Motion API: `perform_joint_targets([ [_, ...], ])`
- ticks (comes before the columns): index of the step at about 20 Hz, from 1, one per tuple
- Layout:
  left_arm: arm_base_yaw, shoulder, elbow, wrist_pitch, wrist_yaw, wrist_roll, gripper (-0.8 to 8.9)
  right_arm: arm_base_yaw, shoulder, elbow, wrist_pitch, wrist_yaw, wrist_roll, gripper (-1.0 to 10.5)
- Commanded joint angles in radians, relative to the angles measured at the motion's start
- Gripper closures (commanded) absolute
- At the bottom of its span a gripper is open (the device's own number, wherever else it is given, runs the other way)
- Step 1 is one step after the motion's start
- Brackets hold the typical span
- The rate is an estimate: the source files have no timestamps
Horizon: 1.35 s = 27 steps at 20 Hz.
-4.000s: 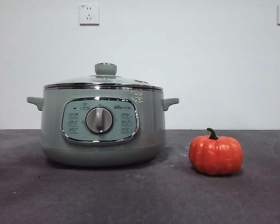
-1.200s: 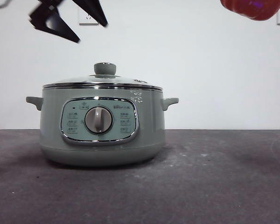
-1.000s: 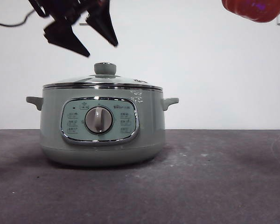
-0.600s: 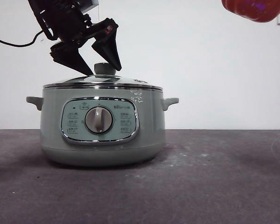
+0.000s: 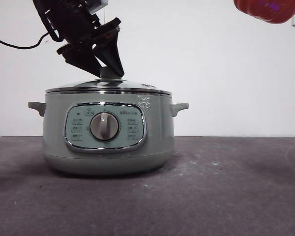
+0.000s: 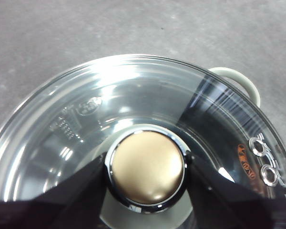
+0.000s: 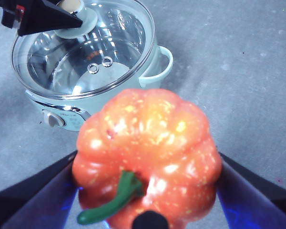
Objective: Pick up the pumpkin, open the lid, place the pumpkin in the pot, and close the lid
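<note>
The sage-green pot stands left of centre on the dark table, with the glass lid seated on it. My left gripper has come down on the lid's knob. Its two black jaws press against the knob's chrome ring from both sides, and the lid has not lifted. The orange pumpkin with its green stem is clamped in my right gripper. It hangs high at the top right, above and to the right of the pot.
A side handle sticks out on each side of the pot. A black cable trails from the left arm. Wall sockets sit on the white wall behind. The dark tabletop stretches to the right of the pot.
The pumpkin has left the table and now hangs still at the top right. The left gripper dropped from above the pot onto the lid and closed its jaws around the knob.
</note>
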Motion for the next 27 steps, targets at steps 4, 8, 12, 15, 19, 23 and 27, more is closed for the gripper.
perform_joint_targets([
  [4, -0.003, 0.007, -0.001, -0.011, -0.002, 0.005, 8.22, 0.002, 0.001, 0.001, 0.006, 0.001, 0.006, 9.6],
  [8, -0.003, -0.013, 0.005, -0.01, -0.002, -0.002, 8.22, 0.002, 0.001, 0.001, 0.006, 0.001, 0.006, 9.6],
  [12, -0.002, -0.07, 0.006, -0.004, -0.003, -0.002, 8.22, 0.002, 0.003, 0.001, 0.006, 0.001, 0.006, 9.6],
  [15, -0.002, -0.135, 0.01, -0.006, -0.006, -0.002, 8.22, 0.002, 0.01, 0.001, 0.01, 0.001, 0.006, 9.6],
  [19, -0.001, -0.266, 0.01, -0.062, -0.009, -0.002, 8.22, 0.003, 0.048, 0.001, 0.07, -0.003, 0.006, 9.6],
  [23, -0.001, -0.436, 0.01, -0.164, -0.085, -0.002, 8.22, 0.005, 0.148, 0.01, 0.185, -0.081, 0.006, 9.6],
  [27, -0.001, -0.601, 0.01, -0.29, -0.134, -0.002, 8.22, 0.048, 0.318, 0.111, 0.252, -0.08, -0.018, 9.6],
])
